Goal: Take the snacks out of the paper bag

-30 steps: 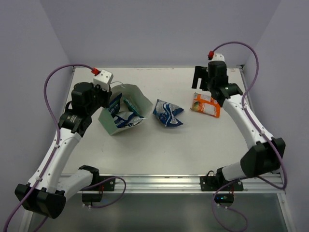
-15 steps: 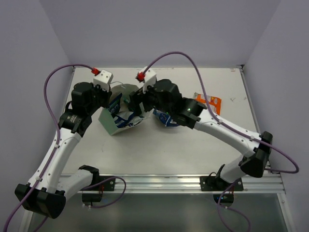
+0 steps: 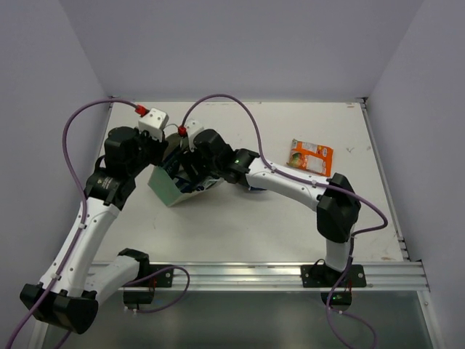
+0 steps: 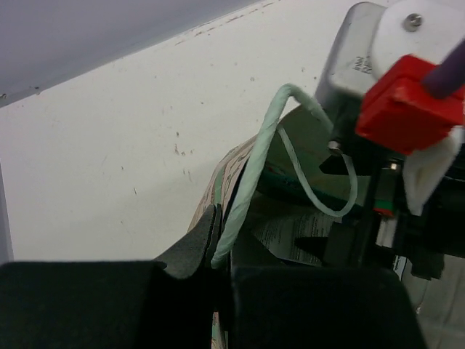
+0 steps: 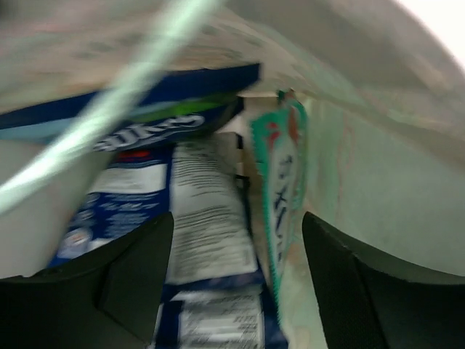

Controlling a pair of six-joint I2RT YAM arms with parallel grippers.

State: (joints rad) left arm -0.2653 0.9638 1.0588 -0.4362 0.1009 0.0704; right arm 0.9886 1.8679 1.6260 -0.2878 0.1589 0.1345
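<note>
While inside paper bag [image 3: 164,186], right jaws wide.

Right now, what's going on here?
The left gripper pinches the bag at its rim, beside a handle, and the bag stands upright. The right gripper is inside the bag's mouth, open, facing blue packets and a teal packet it does not yet hold. An orange packet lies out on the table, far right.
</note>
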